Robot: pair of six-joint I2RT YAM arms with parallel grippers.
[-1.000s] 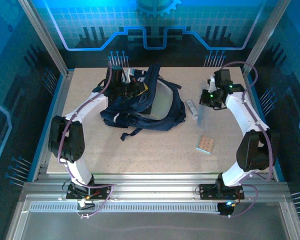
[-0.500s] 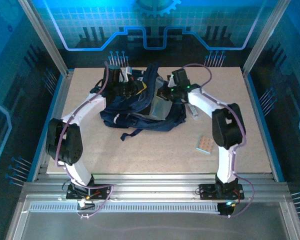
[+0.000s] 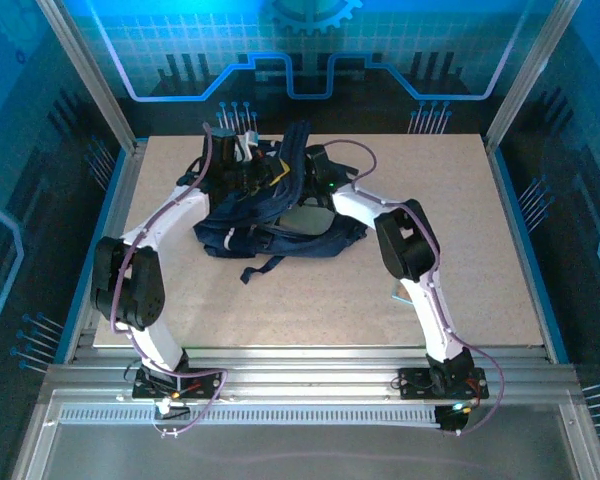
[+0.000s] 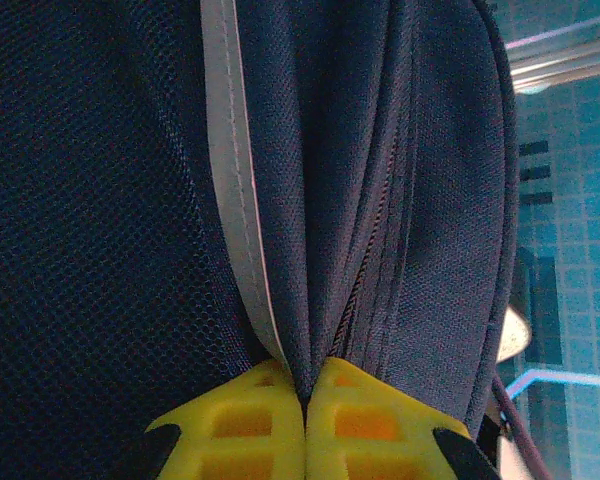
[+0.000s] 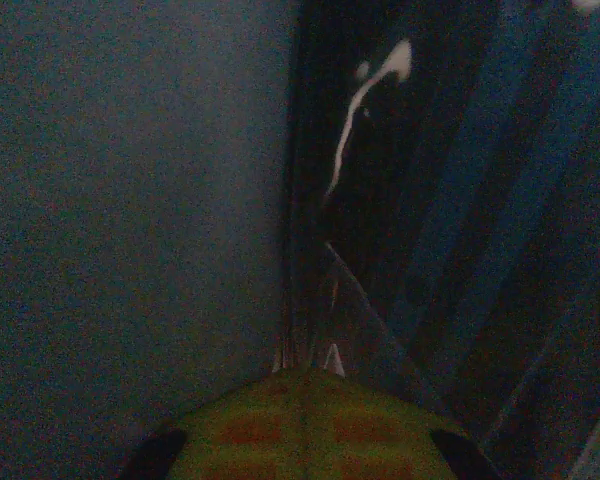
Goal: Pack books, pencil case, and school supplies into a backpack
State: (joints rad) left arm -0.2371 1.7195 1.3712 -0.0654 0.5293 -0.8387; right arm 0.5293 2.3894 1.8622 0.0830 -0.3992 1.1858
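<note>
Backpack: the large dark navy fabric backpack (image 3: 280,225) with pale grey stripes is lying slumped at the far middle of the pale speckled table (image 3: 280,320).
Left hand: the left hand (image 3: 242,172) is pinching a fold of navy cloth beside a pale grey stripe (image 4: 230,180), with its yellow pads (image 4: 250,430) pressing shut on the fabric and holding the bag up.
Right hand: the right hand (image 3: 315,185) is sitting deep in the bag's dark inside. Its pads (image 5: 250,430) are looking nearly together, but in that gloom I cannot tell whether they are gripping anything.
Progress: something seems to be going in right now, I am guessing. I cannot tell what is already packed.
Left to do: anything lying under the right arm's long white forearm (image 3: 425,300) is hidden from me.
In the way: a dark strap (image 3: 263,266) is trailing toward the near side, and slack cloth is crowding the right hand.
</note>
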